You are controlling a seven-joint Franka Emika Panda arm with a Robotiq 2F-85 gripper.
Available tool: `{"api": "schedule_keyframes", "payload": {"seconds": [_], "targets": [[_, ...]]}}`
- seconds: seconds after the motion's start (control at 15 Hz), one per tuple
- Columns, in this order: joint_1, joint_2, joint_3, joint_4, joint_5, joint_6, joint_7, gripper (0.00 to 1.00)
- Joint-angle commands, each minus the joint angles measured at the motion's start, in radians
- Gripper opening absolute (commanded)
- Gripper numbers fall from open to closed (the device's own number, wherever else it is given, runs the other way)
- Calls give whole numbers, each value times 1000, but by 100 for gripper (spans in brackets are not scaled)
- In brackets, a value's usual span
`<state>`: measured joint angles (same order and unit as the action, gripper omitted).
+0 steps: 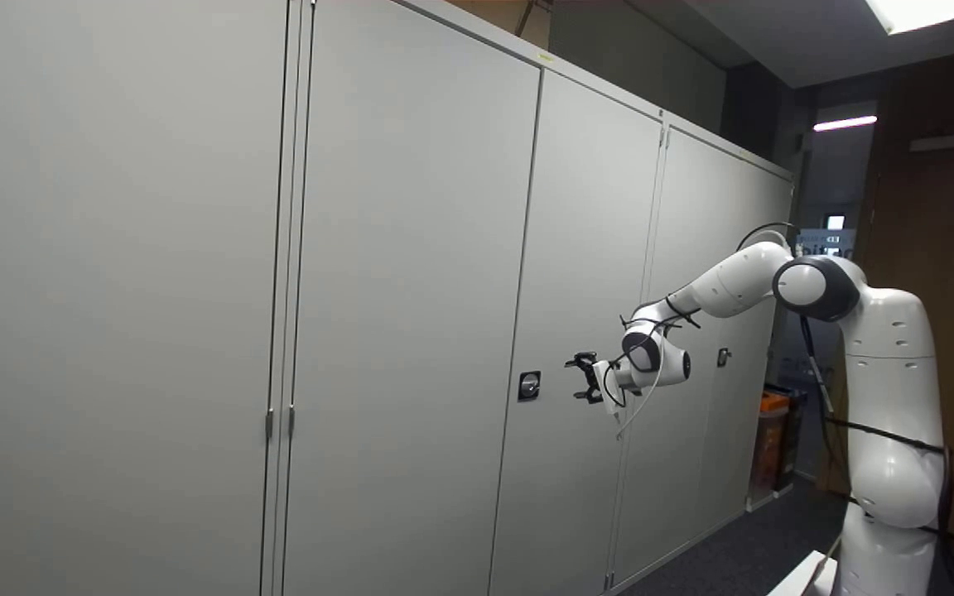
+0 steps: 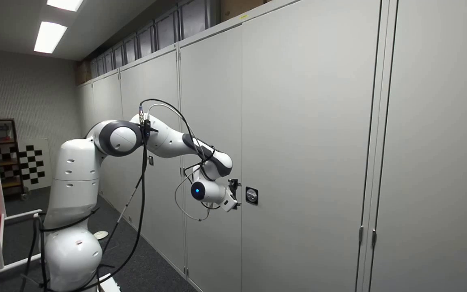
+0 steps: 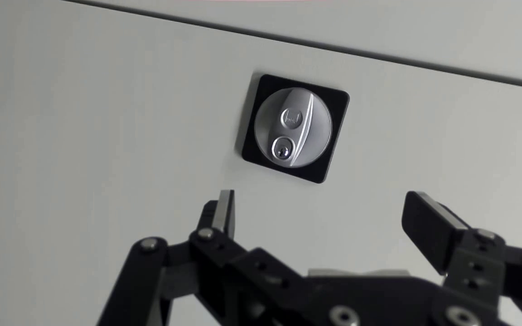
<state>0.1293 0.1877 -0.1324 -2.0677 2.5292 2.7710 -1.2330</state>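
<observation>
Tall pale cabinet doors [image 1: 411, 273] fill the left and middle of an exterior view, a vertical seam [image 1: 522, 265] just right of centre. Beside the seam, on the door to its right: round silver knob [image 1: 530, 386] in a black square plate [image 3: 317, 172]; the wrist view has its raised ridge [image 3: 292, 131] leaning, top toward the right. Next along, the hand [image 1: 575, 379]: fingers [image 3: 227, 210] spread wide, nothing between, near the knob, not touching. Wrist view puts the knob upper middle, above the fingers and left of their midline. For a clean approach, I'd judge: centre the knob, roll a touch so the pads [image 3: 426, 228] parallel the ridge, go in square to the door. Far right, the white arm [image 1: 895, 397], bent over toward the doors.
</observation>
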Motion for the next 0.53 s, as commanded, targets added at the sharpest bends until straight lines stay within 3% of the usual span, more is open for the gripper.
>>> {"api": "schedule_keyframes", "payload": {"seconds": [0.0,0.47], "targets": [[-5,37,7,30,14,-43,49,100],[-11,84,34,54,-35,-51,227,100]]}}
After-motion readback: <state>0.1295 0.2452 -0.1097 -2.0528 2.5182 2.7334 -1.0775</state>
